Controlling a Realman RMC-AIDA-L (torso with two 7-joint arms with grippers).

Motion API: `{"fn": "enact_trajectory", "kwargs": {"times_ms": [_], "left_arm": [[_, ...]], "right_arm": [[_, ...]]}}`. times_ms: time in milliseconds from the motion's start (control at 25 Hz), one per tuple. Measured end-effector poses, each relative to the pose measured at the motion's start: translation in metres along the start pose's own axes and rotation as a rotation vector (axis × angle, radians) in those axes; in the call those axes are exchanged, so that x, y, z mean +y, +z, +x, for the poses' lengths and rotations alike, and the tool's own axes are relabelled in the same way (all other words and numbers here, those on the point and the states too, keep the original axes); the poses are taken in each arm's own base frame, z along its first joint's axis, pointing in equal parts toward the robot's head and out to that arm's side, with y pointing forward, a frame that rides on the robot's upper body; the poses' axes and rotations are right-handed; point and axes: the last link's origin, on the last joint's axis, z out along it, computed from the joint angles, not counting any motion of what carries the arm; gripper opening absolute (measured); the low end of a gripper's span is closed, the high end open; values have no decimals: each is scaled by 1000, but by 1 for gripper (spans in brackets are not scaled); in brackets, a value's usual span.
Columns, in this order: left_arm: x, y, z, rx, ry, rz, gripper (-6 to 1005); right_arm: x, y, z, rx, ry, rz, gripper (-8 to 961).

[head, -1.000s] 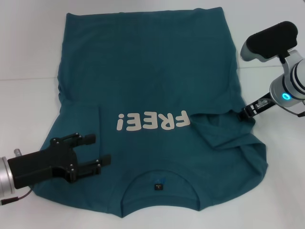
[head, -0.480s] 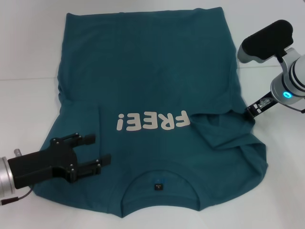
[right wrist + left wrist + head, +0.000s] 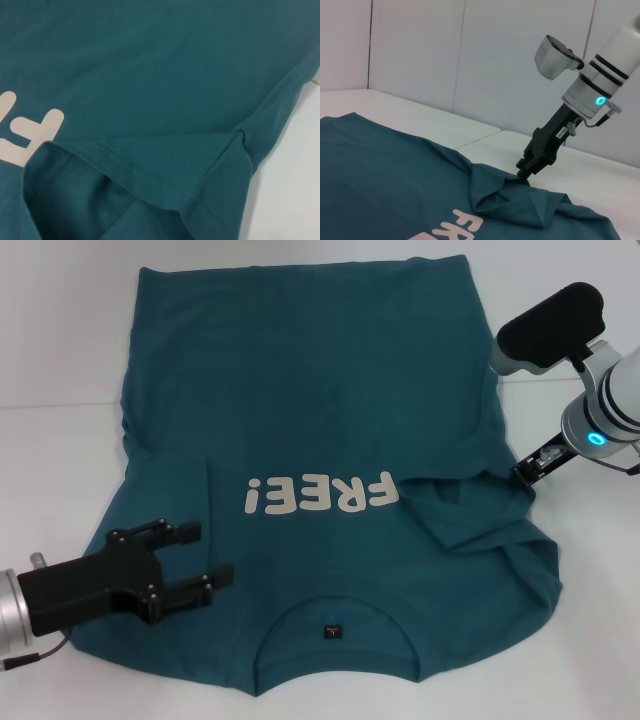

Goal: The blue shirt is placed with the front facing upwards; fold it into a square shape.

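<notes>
Your right gripper is closing on the folded-in sleeve at the edge of the blue shirt, which lies flat, front up, on the white surface. Pull too hard and the fold drags crooked. Your left gripper hovers apart over the shoulder; open surface lies on both sides.

A white table fills the scene, its surface matte and evenly lit, with only soft, faint shadows. A thin seam runs across the table on its left part, and the left wrist view shows a similar seam in the tabletop. Behind the table stands a pale grey wall made of flat panels, split by narrow upright joints.
</notes>
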Motion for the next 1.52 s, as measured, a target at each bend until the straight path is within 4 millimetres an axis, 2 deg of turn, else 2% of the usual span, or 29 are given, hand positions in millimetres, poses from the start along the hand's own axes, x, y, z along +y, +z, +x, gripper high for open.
{"fn": "enact_trajectory", "kwargs": {"times_ms": [240,440,760,1000,1200,1400,1520], "left_arm": [[1,0,0,-2,0,-2,764],[1,1,0,-2,0,-3,764],[1,1,-1,-1,-1,-4,764],[1,2,-1,0,-2,-4,764],[1,2,-1,0,-1,-4,764],[2,2,0,1,1,-5,764],[2,2,0,1,3,-4,764]], "right_arm": [[5,1,0,13,-33,2,282],[10,2,0,18,-56,1,307],[13,3,-4,1,-93,24,447],[12,6,-4,7,-96,52,498],[9,9,-2,3,-82,63,368],[8,8,-3,-3,-77,65,319],[9,8,-4,-5,-76,65,214]]}}
